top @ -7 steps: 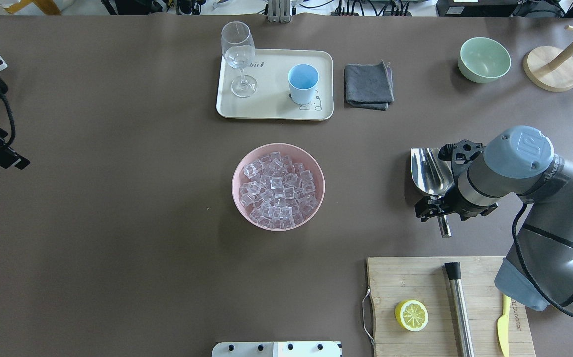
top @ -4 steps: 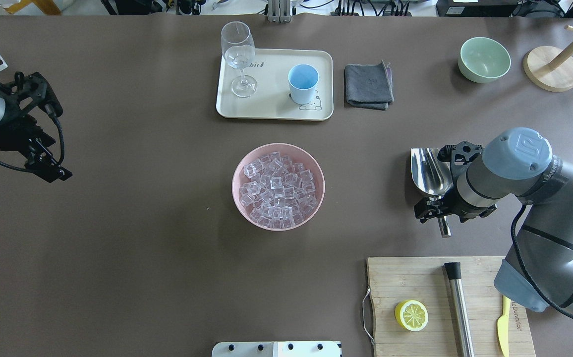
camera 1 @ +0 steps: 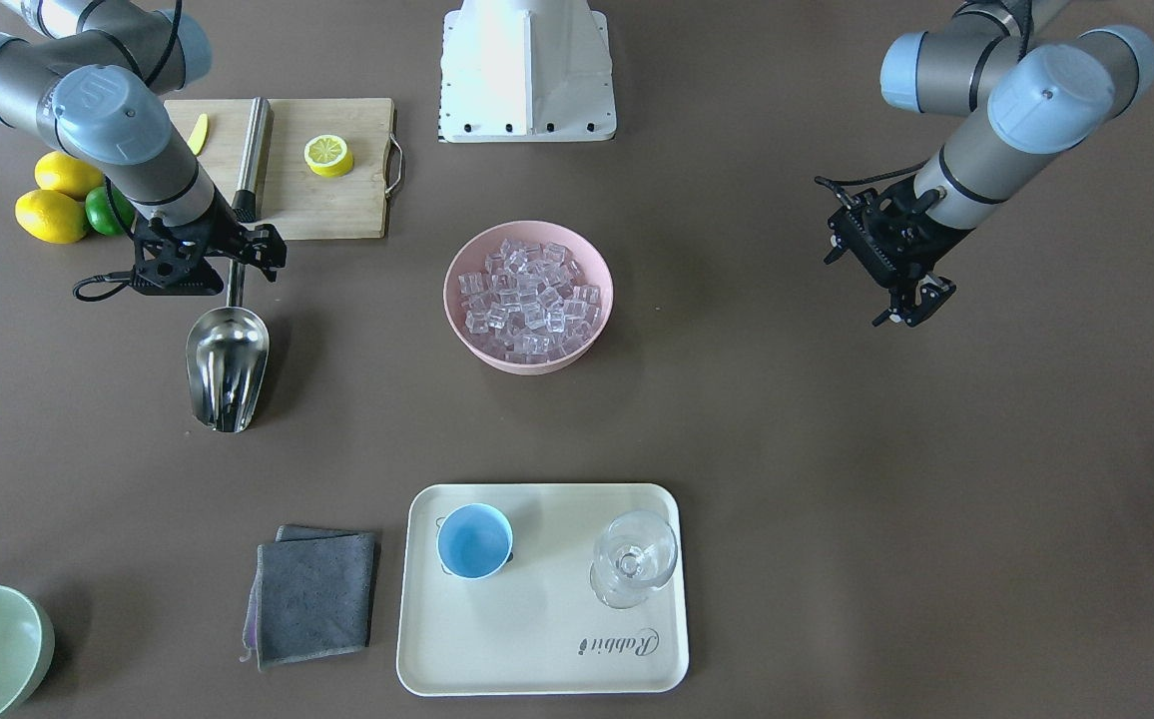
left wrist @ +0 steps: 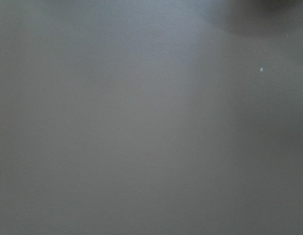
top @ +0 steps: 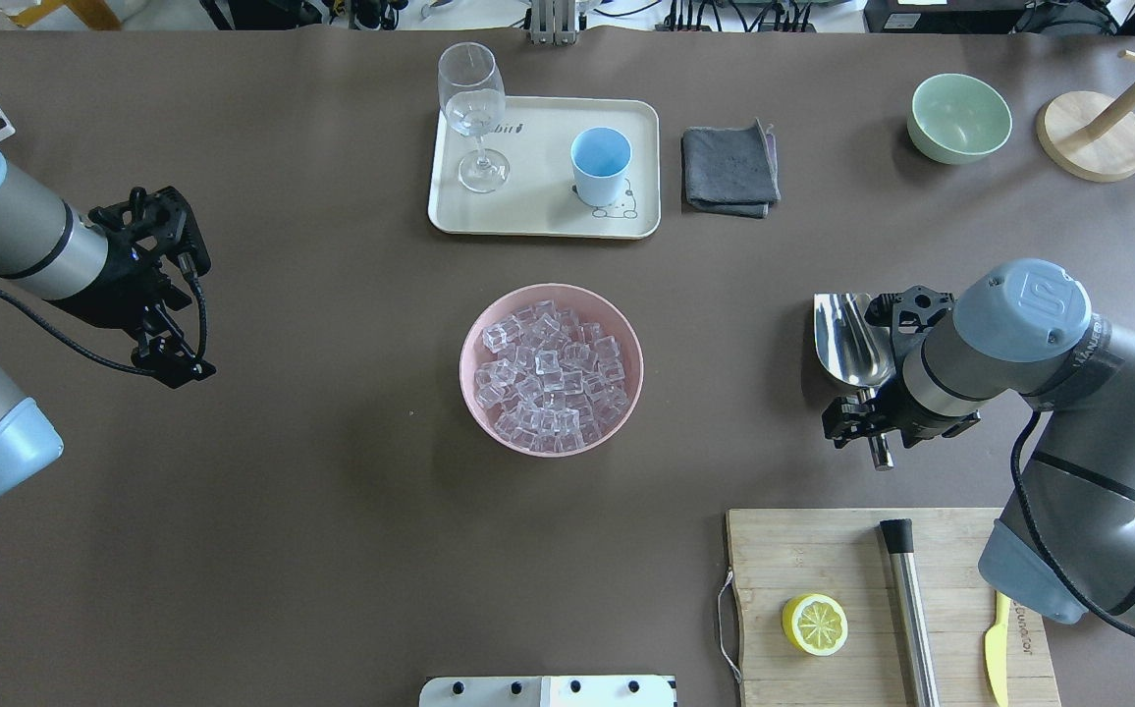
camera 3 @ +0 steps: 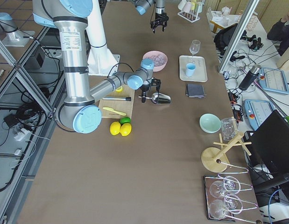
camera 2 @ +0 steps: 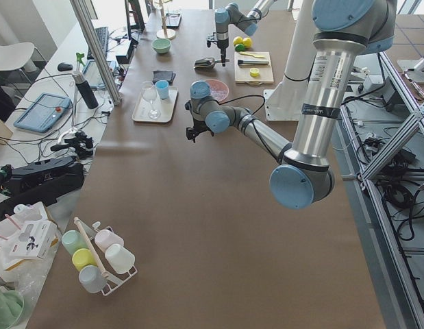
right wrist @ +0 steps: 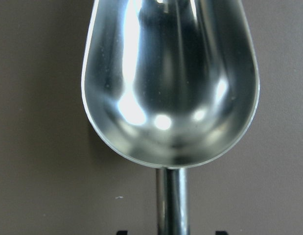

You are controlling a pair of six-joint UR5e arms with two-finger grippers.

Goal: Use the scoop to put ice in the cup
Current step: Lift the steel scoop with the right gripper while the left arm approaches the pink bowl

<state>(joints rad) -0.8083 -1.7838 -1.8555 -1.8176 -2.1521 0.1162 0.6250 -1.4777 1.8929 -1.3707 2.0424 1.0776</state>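
The steel scoop (top: 852, 339) lies on the table right of the pink bowl (top: 464, 365), which is heaped with clear ice cubes (top: 548, 378). My right gripper (top: 867, 420) is down over the scoop's thin handle. In the right wrist view the scoop (right wrist: 171, 83) fills the frame, and the fingertips stand apart on either side of the handle without touching it. The light-blue cup (top: 600, 162) stands empty on the cream tray (top: 538, 211). My left gripper (top: 178, 365) hangs empty over bare table at the left and looks open.
A wine glass (top: 472, 108) shares the tray. A grey cloth (top: 729, 169) and a green bowl (top: 958, 118) lie at the far right. A cutting board (top: 823, 550) near the right arm holds a lemon half (top: 815, 625) and a steel cylinder (top: 909, 609).
My left arm has swung in from the left edge towards the middle of the table. My right gripper has barely shifted over the scoop's handle.
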